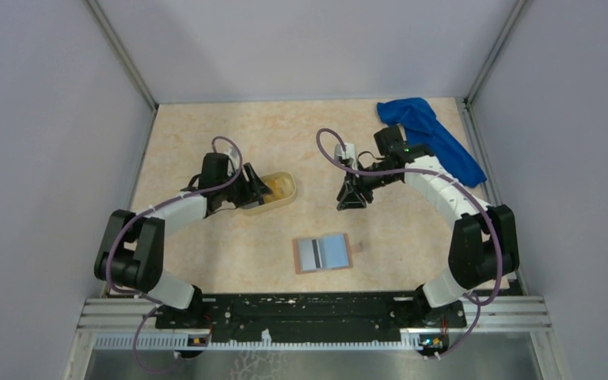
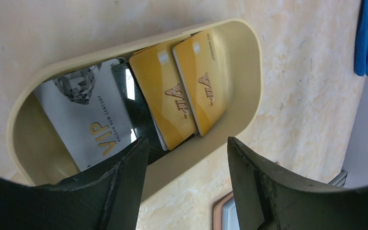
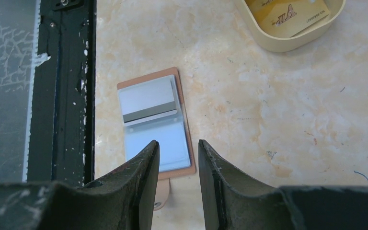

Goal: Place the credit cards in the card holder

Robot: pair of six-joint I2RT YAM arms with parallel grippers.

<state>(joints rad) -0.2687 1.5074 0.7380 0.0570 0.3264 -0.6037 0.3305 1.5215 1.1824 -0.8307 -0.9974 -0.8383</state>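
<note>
Left gripper (image 2: 187, 143) stands spread and empty, straddling the near wall of the tray (image 2: 249, 72), where the credit cards (image 2: 182, 100) overlap, a black one mostly covered. Right gripper (image 3: 178, 143), slightly parted and empty, hangs near the open card holder (image 3: 148, 103) by the table's (image 3: 268, 120) near edge, its fingers hiding one end.

The left arm (image 1: 170, 214) is bent at the elbow and stretched forward, its wrist turned toward the middle. The left gripper (image 1: 255, 190) is angled downward, its fingers (image 2: 124, 191) spread wide with nothing clamped between them. The right arm (image 1: 443, 186) is reached farther forward and curled inward. The right gripper (image 1: 354, 198) is pointed down, its fingers (image 3: 141, 187) parted by a narrow gap, nothing gripped.
</note>
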